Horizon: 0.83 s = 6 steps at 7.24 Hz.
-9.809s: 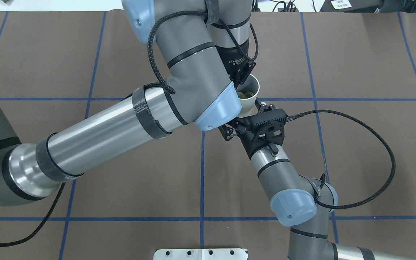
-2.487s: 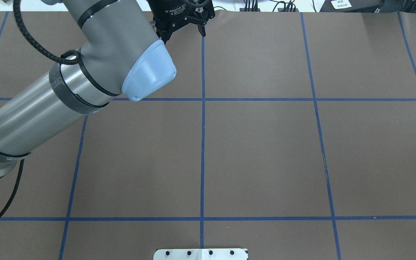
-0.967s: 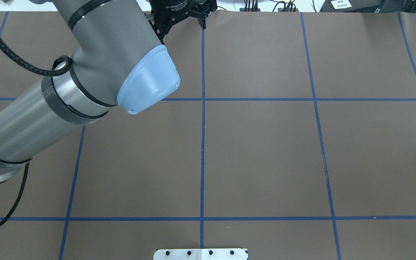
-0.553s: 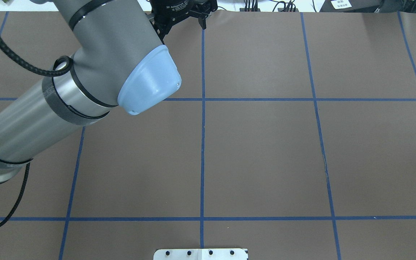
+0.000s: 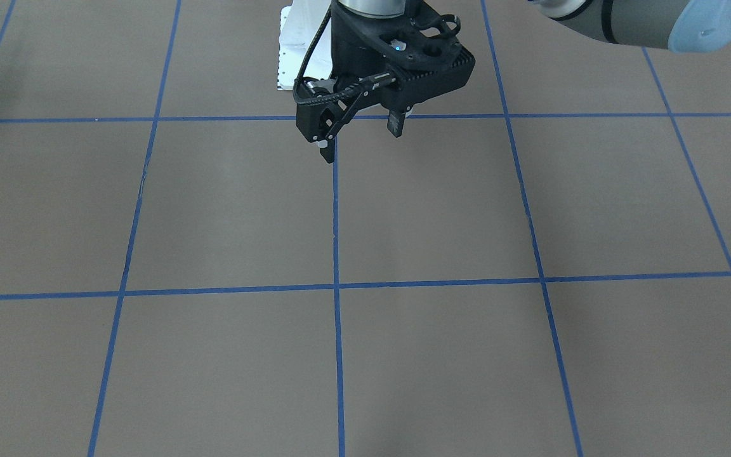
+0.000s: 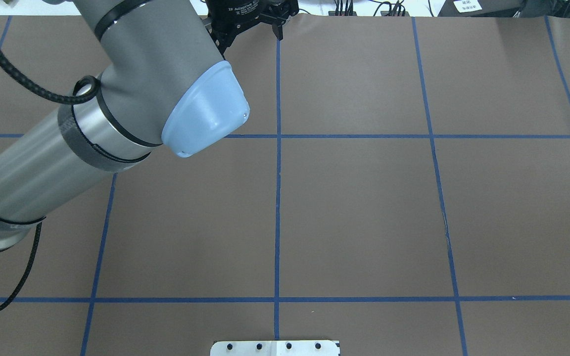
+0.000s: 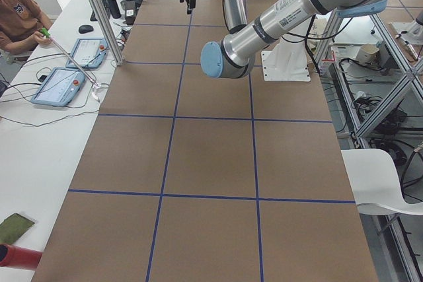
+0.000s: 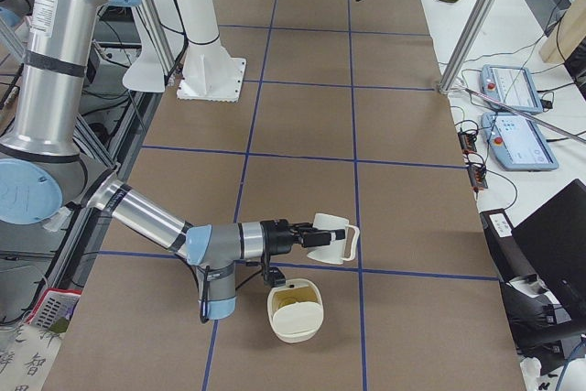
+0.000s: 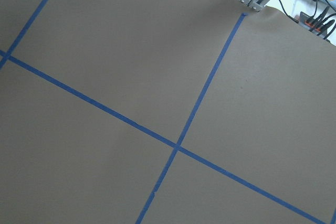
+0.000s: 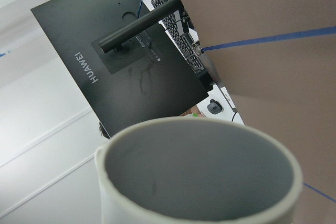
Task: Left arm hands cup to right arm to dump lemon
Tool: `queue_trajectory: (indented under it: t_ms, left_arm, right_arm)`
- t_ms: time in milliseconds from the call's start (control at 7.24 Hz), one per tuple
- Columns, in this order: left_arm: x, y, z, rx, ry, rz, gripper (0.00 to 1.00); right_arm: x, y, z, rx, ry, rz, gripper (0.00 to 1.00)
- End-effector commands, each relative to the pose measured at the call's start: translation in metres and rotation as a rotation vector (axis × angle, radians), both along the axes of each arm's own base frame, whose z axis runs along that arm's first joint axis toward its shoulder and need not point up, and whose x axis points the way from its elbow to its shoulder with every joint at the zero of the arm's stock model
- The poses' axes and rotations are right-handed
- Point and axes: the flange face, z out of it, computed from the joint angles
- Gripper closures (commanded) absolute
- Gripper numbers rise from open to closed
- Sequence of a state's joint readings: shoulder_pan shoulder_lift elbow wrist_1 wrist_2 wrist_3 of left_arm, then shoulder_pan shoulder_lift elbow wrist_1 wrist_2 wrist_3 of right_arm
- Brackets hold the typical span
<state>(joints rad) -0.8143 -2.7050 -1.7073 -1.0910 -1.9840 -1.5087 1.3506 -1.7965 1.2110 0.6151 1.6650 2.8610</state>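
Observation:
The cup (image 8: 322,234) is held up on its side at the tip of the near right arm, over the table's right end. Its handle (image 8: 345,237) points away from the arm. The right wrist view looks into the cup (image 10: 199,174): grey inside, nothing in it. The lemon (image 8: 293,298) lies in a cream-white container (image 8: 296,316) on the table just below. The right gripper (image 8: 298,234) meets the cup; I cannot tell whether it is shut. My left gripper (image 6: 251,39) is open and empty over the table's far edge; it also shows in the front-facing view (image 5: 360,141).
The white base plate (image 6: 275,347) sits at the near edge. An operator (image 7: 16,11) and tablets (image 7: 63,87) are along the far side bench. An aluminium post (image 8: 476,20) stands at the table's far edge. A black monitor (image 10: 121,61) fills the right wrist view's background.
Since 9.8 s ago the arms parted: the right arm took the cup out of the overhead view, and the left gripper drew back to the far edge, open. The left gripper is now still, but the right gripper is moving with the cup.

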Motion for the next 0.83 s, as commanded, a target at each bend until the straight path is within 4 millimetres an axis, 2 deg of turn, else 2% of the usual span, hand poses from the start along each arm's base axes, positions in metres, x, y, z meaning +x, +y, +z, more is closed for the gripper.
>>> queue_trajectory:
  t_ms: [0, 276, 414, 691]
  left_arm:
    - [0.002, -0.001, 0.004, -0.003, -0.004, 0.006, 0.0]
    - [0.005, -0.001, 0.007, -0.01, -0.006, 0.01, 0.0]
    - [0.007, -0.004, 0.009, -0.015, -0.012, 0.011, 0.0]
    - [0.008, -0.005, 0.011, -0.016, -0.014, 0.012, 0.0]
  right_arm:
    - [-0.023, -0.049, -0.026, 0.052, 0.194, -0.026, 0.72]
    - [-0.058, -0.076, -0.042, 0.152, 0.451, -0.067, 0.69]
    - [-0.086, -0.081, -0.047, 0.226, 0.592, -0.104, 0.67]
    - [-0.138, -0.111, -0.067, 0.342, 0.952, -0.131, 0.62]
